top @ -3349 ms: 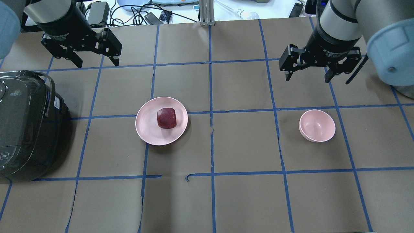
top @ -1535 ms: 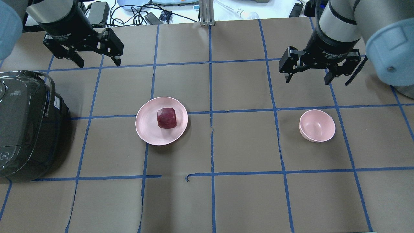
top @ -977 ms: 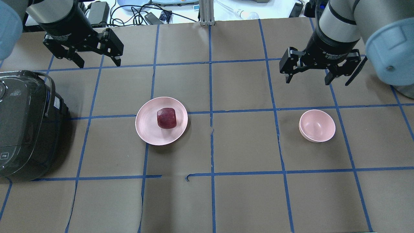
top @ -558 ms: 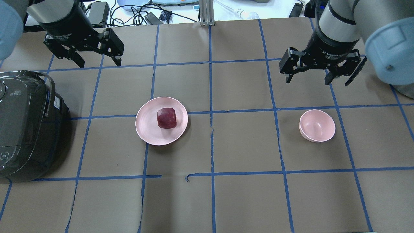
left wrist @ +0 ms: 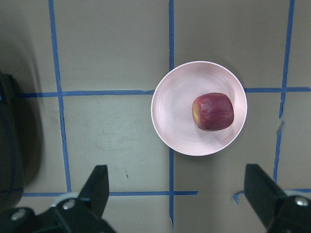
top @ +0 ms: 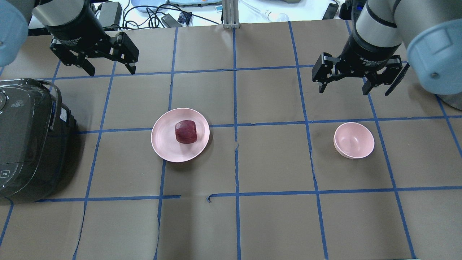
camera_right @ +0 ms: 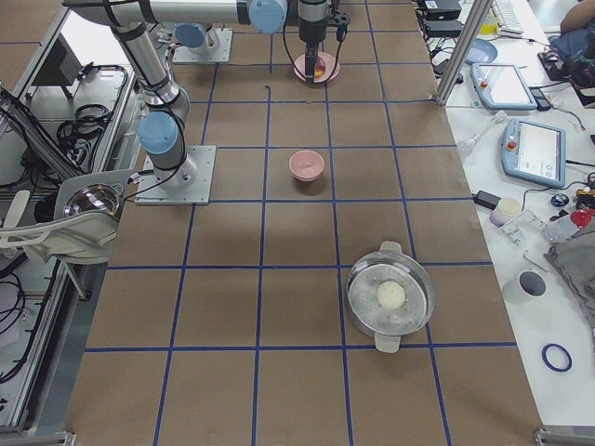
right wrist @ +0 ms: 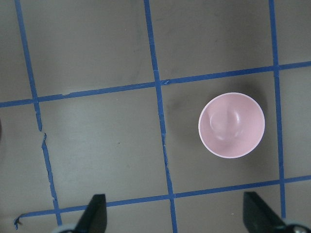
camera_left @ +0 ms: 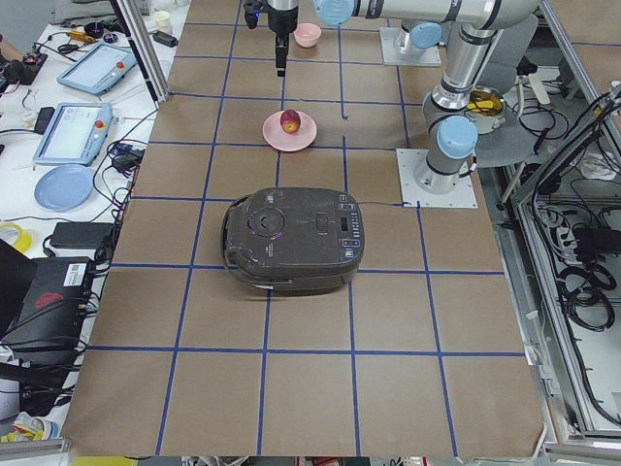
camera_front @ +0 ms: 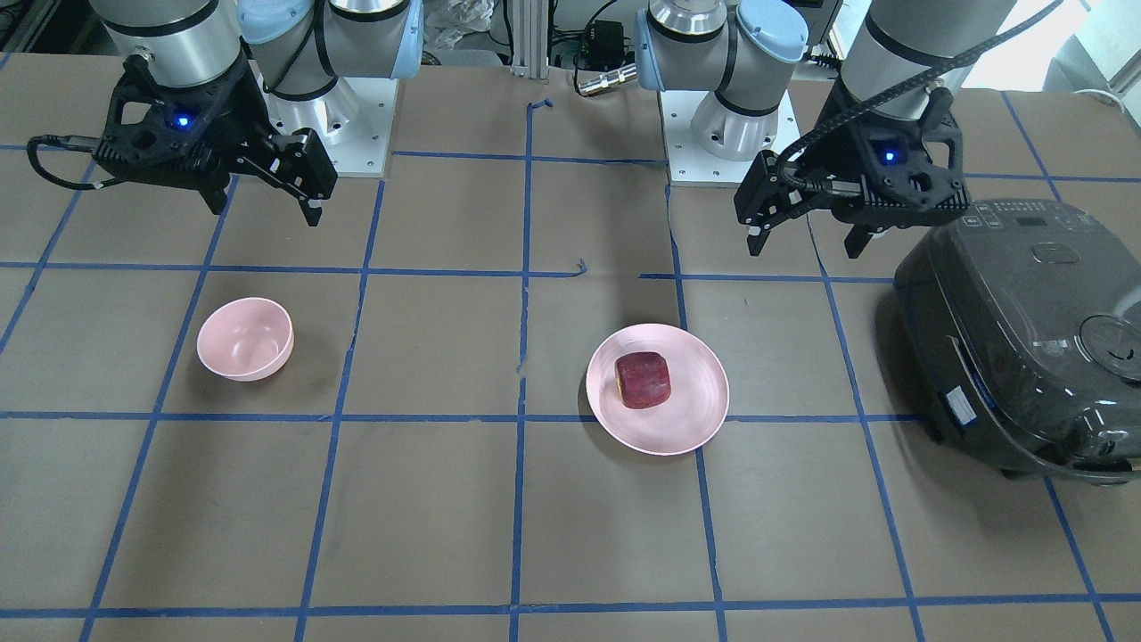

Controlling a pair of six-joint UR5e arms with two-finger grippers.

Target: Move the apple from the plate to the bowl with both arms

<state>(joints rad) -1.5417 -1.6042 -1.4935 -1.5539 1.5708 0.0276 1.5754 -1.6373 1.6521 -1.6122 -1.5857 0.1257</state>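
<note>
Overhead, with twelve o'clock at the far edge, the table (top: 274, 224) is covered in brown paper crossed by blue tape lines. At its nine o'clock edge sits a dark rice cooker (top: 25, 141), lid down. Next in size come the arms. The left gripper (top: 111, 70) hangs in the air at about ten o'clock on the table, its two fingers spread wide and gripping nothing. The right gripper (top: 343, 89) hangs at about two o'clock, fingers likewise wide apart and empty. Both point downward and touch nothing. The plate (top: 164, 144) lies flat a little toward nine o'clock from the table's middle, between four and five o'clock from the left gripper. The bowl (top: 355, 142) stands upright at three o'clock from the plate, well apart from it, and almost at six o'clock from the right gripper. Smallest, the apple (top: 186, 131) rests on the plate, slightly toward two o'clock from the plate's centre, with a yellowish patch on one side.
</note>
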